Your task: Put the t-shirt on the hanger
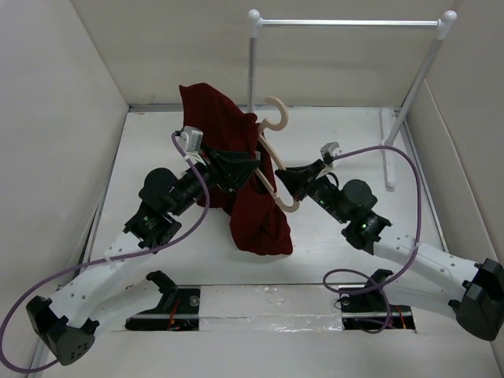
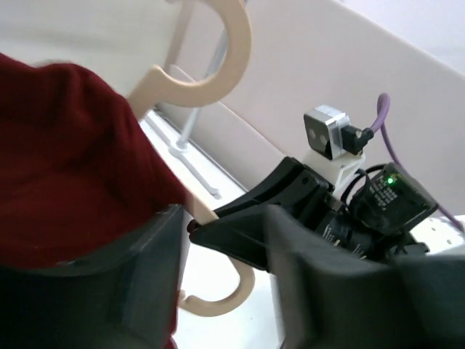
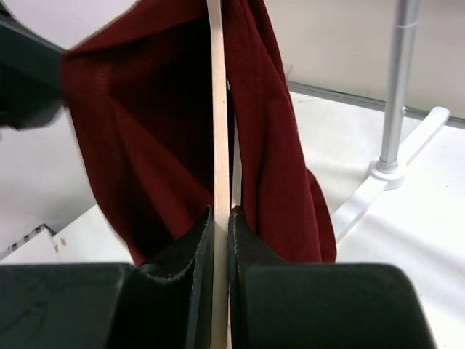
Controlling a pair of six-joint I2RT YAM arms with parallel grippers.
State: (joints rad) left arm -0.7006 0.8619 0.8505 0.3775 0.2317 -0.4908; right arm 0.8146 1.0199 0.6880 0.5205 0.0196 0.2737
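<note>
The maroon t-shirt (image 1: 256,213) hangs bunched in the air over the middle of the table, draped round the cream hanger (image 1: 279,118), whose hook points up and back. My right gripper (image 1: 285,179) is shut on the hanger's thin arm (image 3: 215,109), with cloth (image 3: 138,131) on both sides of it. My left gripper (image 1: 236,167) is pushed into the shirt from the left. Its jaws stand apart (image 2: 225,291), with cloth (image 2: 65,160) lying over the left finger. The hanger's hook (image 2: 232,43) and the right gripper's fingers (image 2: 247,233) show beyond.
The white metal rail stand (image 1: 346,22) stands at the back, its post (image 3: 399,87) and foot just right of the shirt. White walls enclose the table on the left, back and right. Purple cables loop from both arms.
</note>
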